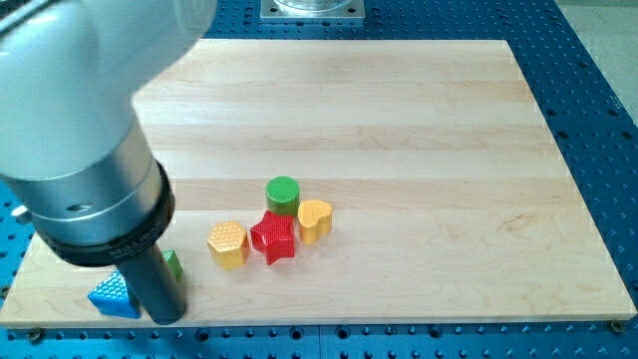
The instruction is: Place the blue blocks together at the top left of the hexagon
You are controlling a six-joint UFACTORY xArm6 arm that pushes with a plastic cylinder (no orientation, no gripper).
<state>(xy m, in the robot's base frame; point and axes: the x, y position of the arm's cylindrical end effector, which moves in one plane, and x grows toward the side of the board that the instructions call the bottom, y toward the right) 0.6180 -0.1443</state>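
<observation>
A yellow hexagon [227, 244] lies on the wooden board [399, 120] near the view's bottom, left of centre. A blue triangle-shaped block [113, 295] sits at the bottom left corner, partly hidden by the arm. Only one blue block shows. My tip [165, 317] is down at the board's bottom edge, touching the blue block's right side. A green block [173, 265] peeks out just right of the rod, mostly hidden.
A red star [272, 238] lies right of the hexagon, touching a yellow heart [314, 220] and a green cylinder [282, 195] above it. The arm's large grey body [80, 130] covers the view's upper left. Blue perforated table [598, 100] surrounds the board.
</observation>
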